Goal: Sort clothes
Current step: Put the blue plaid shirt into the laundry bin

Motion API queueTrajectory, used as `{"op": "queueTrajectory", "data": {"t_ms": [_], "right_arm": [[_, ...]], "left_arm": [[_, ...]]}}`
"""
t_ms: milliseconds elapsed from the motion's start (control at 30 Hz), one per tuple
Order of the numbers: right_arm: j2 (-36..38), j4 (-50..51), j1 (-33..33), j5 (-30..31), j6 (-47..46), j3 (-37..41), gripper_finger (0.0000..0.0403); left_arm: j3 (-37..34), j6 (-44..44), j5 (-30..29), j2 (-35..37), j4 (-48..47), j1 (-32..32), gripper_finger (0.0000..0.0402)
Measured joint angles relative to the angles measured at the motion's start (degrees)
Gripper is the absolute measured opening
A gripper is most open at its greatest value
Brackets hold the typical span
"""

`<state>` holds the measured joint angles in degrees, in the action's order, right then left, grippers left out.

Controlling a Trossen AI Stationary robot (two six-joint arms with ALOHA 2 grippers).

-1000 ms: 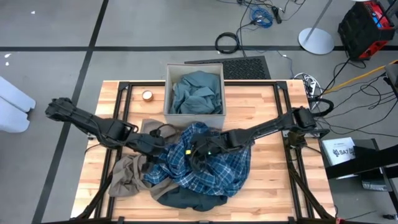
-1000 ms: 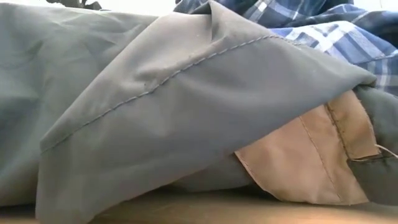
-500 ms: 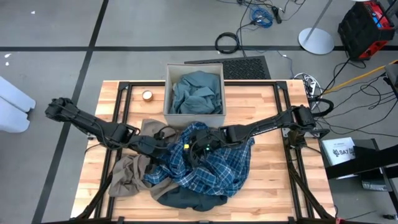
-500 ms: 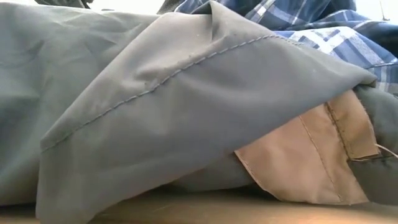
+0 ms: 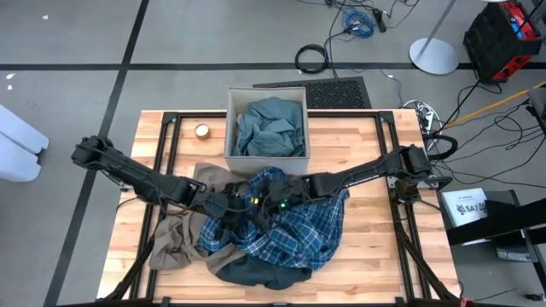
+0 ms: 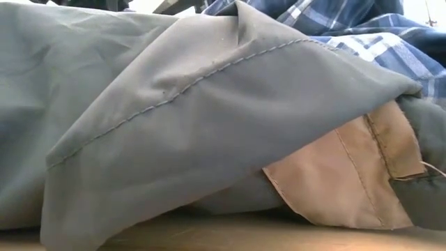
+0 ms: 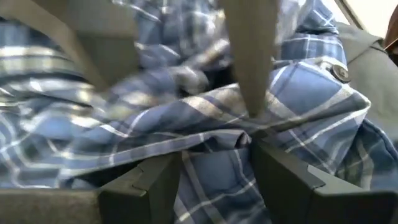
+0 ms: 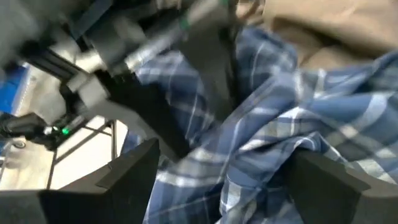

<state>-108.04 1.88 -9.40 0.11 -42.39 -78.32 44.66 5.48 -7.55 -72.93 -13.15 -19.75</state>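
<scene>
Both hands on blue plaid shirt (image 5: 290,230): left hand (image 5: 229,206) part open, right hand (image 5: 266,203) spread.

The left gripper (image 5: 229,205) has been brought in across the pile until it sits just beside the right gripper (image 5: 266,203). The right gripper's fingers (image 8: 134,171), closed a second ago, have been spread wide. The blue plaid cotton shirt (image 5: 290,226) beneath both grippers has been bunched up slightly.

Crumpled plaid shirt (image 5: 294,226) under both claws, tan garment (image 5: 171,243) left of them, teal shirt (image 5: 270,126) beyond, boxed
</scene>
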Motion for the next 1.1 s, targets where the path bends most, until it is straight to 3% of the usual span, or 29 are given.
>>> {"op": "queueTrajectory", "data": {"t_ms": [200,433,567,767,967,1100], "right_arm": [[-2.5,0.2,-0.5,3.4,0.0,0.0,0.0304],[-2.8,0.0,-0.5,6.3,-0.9,0.0,0.0254],[-2.8,1.0,-0.4,6.1,-0.9,0.0,0.0181],[-2.8,2.3,-0.4,4.3,0.8,0.0,0.0017],[-2.0,3.0,-0.1,2.5,1.3,0.0,0.0003],[1.9,3.5,0.1,1.2,3.4,0.0,0.0002]], "left_arm": [[0.1,-1.4,-0.1,0.2,-0.3,0.4,0.0203],[0.1,-1.4,-0.1,0.2,-0.3,0.4,0.0203],[0.1,-1.4,-0.2,0.2,-0.5,0.4,0.0203],[0.2,-1.3,-4.1,0.7,-3.3,0.7,0.0203],[2.7,1.5,-6.2,2.0,-13.5,0.8,0.0203],[4.1,1.4,-4.5,4.8,-14.3,0.0,0.0203]]}}
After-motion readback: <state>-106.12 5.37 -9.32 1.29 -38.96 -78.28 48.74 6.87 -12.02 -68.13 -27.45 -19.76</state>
